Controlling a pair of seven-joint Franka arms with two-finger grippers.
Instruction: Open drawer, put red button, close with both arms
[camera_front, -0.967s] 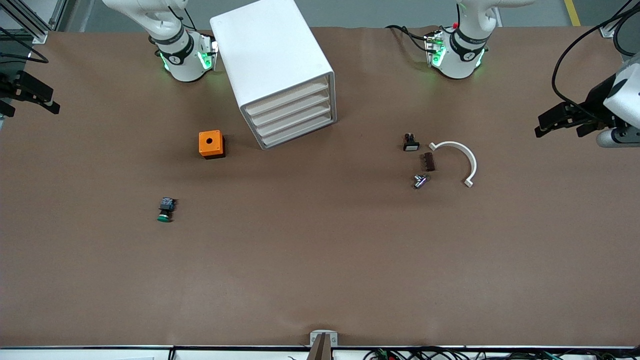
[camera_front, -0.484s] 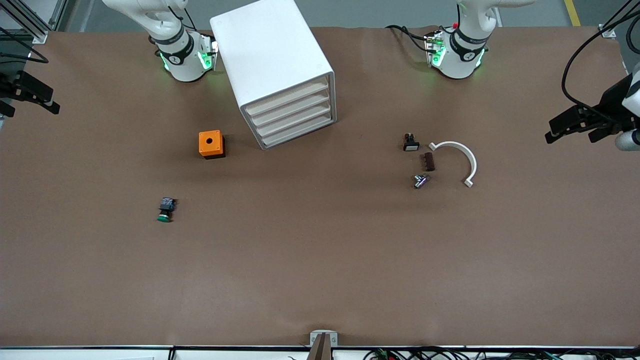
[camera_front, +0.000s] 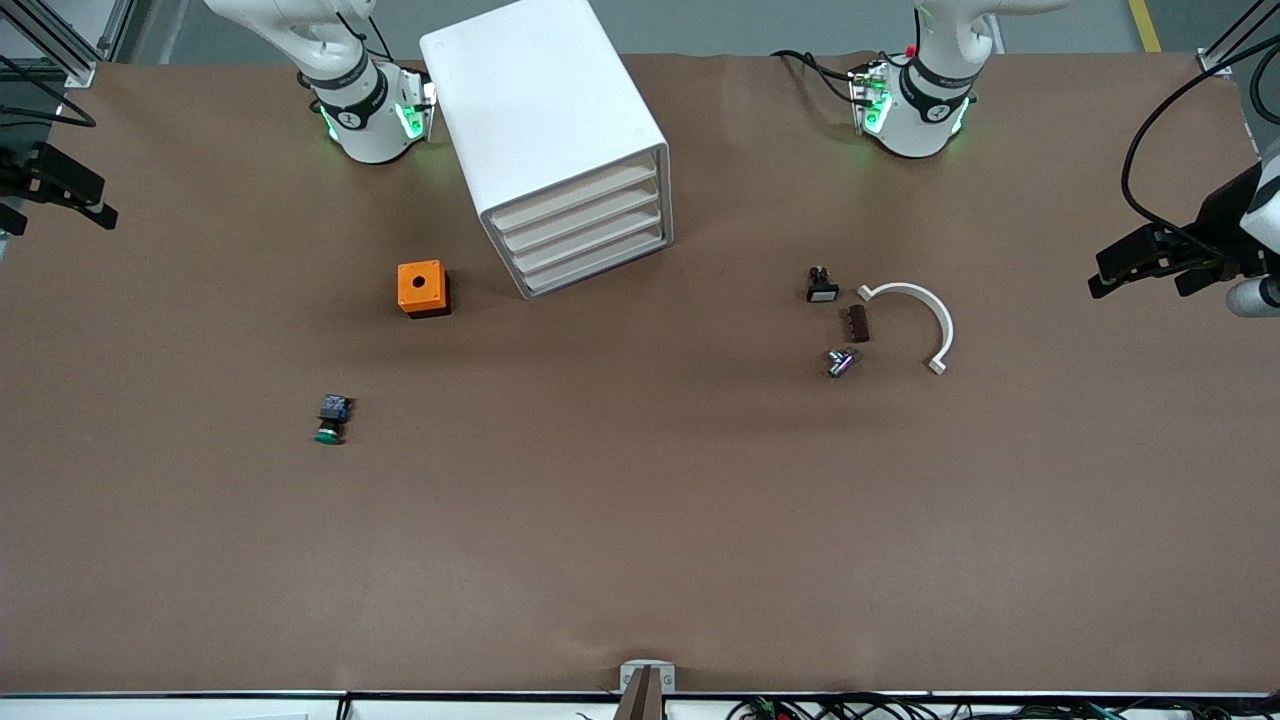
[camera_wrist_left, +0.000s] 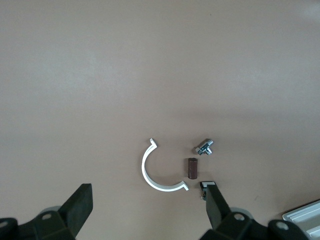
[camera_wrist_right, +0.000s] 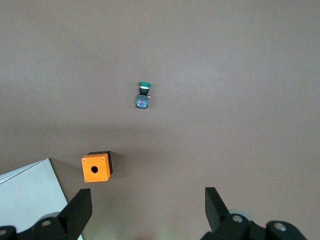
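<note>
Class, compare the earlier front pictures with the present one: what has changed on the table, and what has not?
Only the left gripper moved, drawing back toward the left arm's end of the table, fingers open. The right gripper stayed put, open. The cabinet, its drawers shut, and the small parts stayed. Nothing was grasped.

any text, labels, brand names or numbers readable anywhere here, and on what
None can be read.
Black band on the right arm's base: a small white round mark, too small to read.
Black band on the left arm's base: a similar mark, too small to read.
Cabinet, orange box, green button: no lettering visible.
</note>
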